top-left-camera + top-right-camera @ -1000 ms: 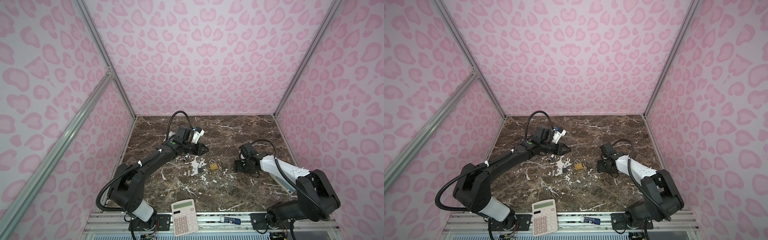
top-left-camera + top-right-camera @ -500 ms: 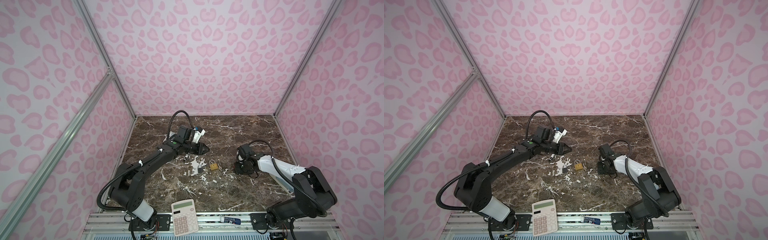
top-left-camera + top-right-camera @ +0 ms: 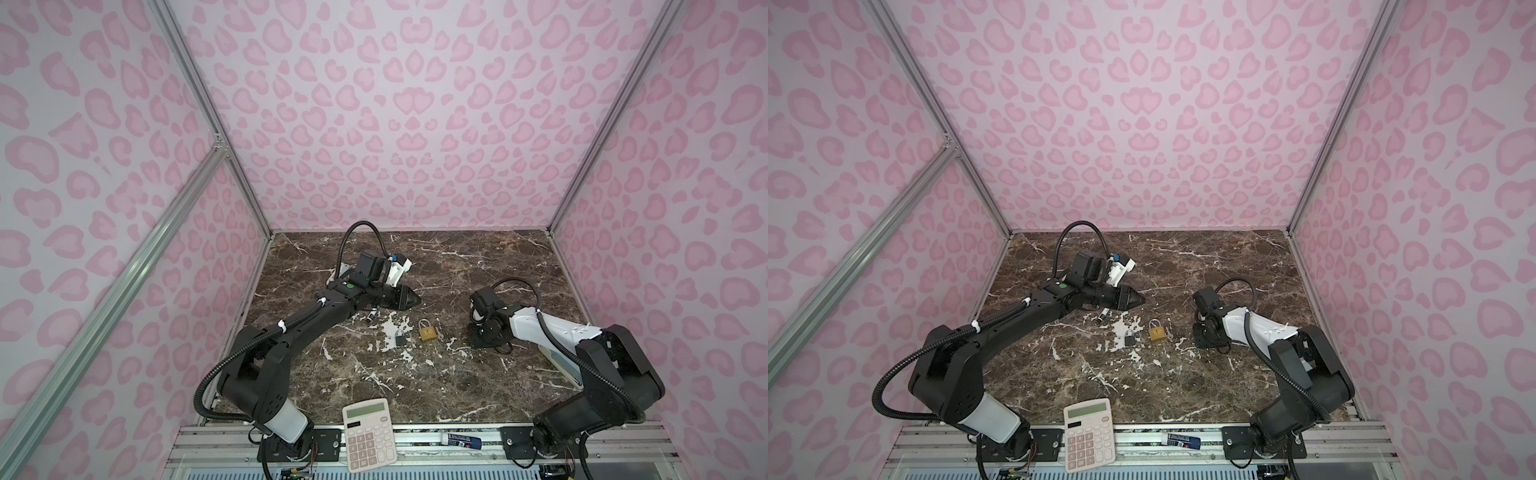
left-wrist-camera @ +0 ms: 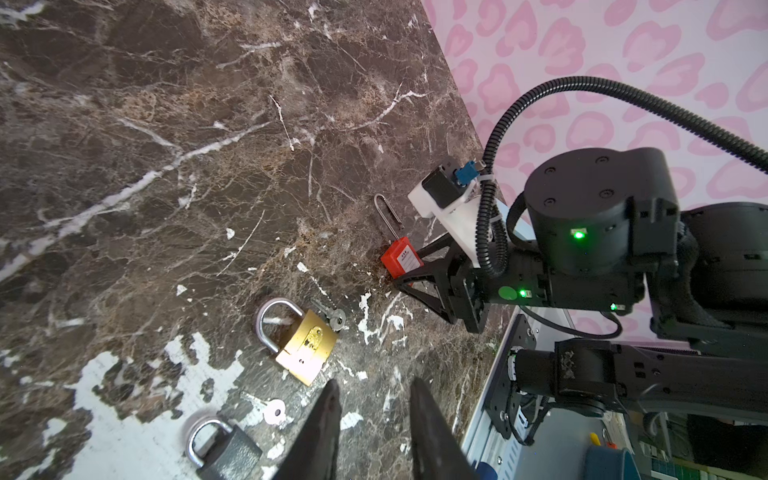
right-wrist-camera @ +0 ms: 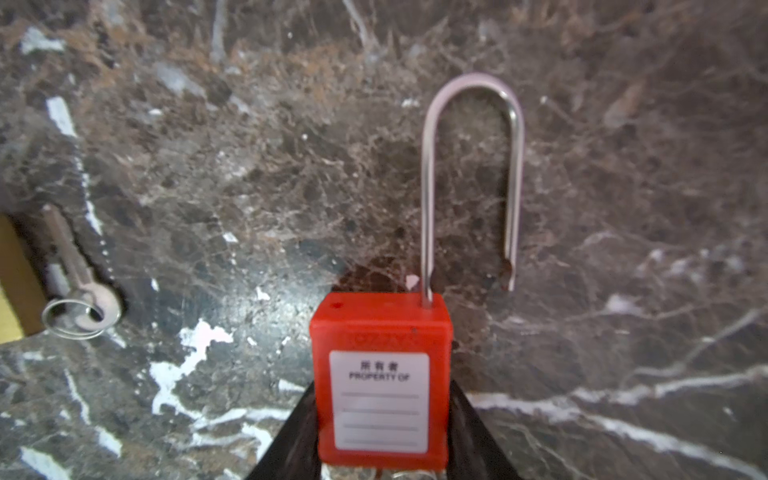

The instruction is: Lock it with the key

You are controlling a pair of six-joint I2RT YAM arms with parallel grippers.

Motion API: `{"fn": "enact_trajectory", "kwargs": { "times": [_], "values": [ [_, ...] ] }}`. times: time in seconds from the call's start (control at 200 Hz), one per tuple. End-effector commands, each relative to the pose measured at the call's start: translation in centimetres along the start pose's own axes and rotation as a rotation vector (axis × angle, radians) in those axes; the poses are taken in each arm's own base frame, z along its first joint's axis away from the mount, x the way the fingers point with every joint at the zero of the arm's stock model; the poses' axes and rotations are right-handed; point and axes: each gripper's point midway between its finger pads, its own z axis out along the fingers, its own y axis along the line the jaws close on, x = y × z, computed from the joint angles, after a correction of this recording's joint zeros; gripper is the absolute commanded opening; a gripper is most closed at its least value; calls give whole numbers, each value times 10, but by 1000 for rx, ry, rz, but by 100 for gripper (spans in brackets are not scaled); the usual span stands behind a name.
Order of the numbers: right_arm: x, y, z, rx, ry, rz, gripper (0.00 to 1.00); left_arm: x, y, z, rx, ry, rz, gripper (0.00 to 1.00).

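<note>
Red padlock (image 5: 380,374) lies flat on the marble table (image 5: 208,166), shackle open, its body clamped by the right gripper (image 5: 382,399). The left gripper (image 4: 374,386) hangs near the brass padlock (image 4: 305,345) and grey padlock (image 4: 226,451), jaws apart and empty; a key (image 4: 332,318) lies beside the brass one.

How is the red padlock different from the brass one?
The red padlock has a long thin shackle, standing open; the brass padlock has a short thick one that looks shut. The red one sits between the fingers of the right gripper; the brass one lies free. Both lie on the table.
</note>
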Motion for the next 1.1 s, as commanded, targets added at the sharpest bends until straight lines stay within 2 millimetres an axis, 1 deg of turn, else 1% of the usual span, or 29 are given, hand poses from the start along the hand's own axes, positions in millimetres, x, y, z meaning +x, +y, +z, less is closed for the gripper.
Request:
{"fn": "enact_trajectory", "kwargs": {
  "times": [0.0, 0.085, 0.13, 0.26, 0.415, 0.425, 0.435, 0.535, 0.63, 0.735, 0.87, 0.965, 1.095],
  "values": [
    [0, 0, -1, 15, -2, -27, 34, -5, -5, 1, 25, -14, 11, 33],
    [-3, 4, -5, 4, -16, -50, 32, -4, -5, 2, 31, -7, 2, 34],
    [-5, 10, -8, -20, -29, -69, 32, -5, -5, 2, 36, -10, 0, 34],
    [-15, 33, -25, -108, -97, -137, 32, -7, -7, 3, 47, -13, -4, 35],
    [-30, 68, -55, -213, -211, -227, 31, -8, -8, 5, 53, -13, -8, 35],
    [-31, 69, -57, -219, -218, -230, 31, -8, -8, 5, 52, -13, -9, 39],
    [-32, 71, -59, -226, -224, -232, 31, -8, -8, 5, 53, -13, -9, 40],
    [-41, 90, -81, -308, -301, -247, 29, -7, -7, 7, 52, -10, -11, 41],
    [-46, 109, -102, -390, -373, -295, 28, -6, -6, 6, 50, -9, -13, 45],
    [-49, 123, -119, -436, -427, -333, 28, -5, -6, 7, 51, -6, -13, 46],
    [-49, 136, -128, -452, -441, -376, 27, -6, -8, 7, 54, -8, -10, 46],
    [-51, 142, -130, -447, -444, -393, 27, -7, -10, 7, 56, -7, -5, 46],
    [-53, 152, -128, -441, -433, -424, 26, -6, -12, 7, 61, -5, -4, 46]
  ]
}}
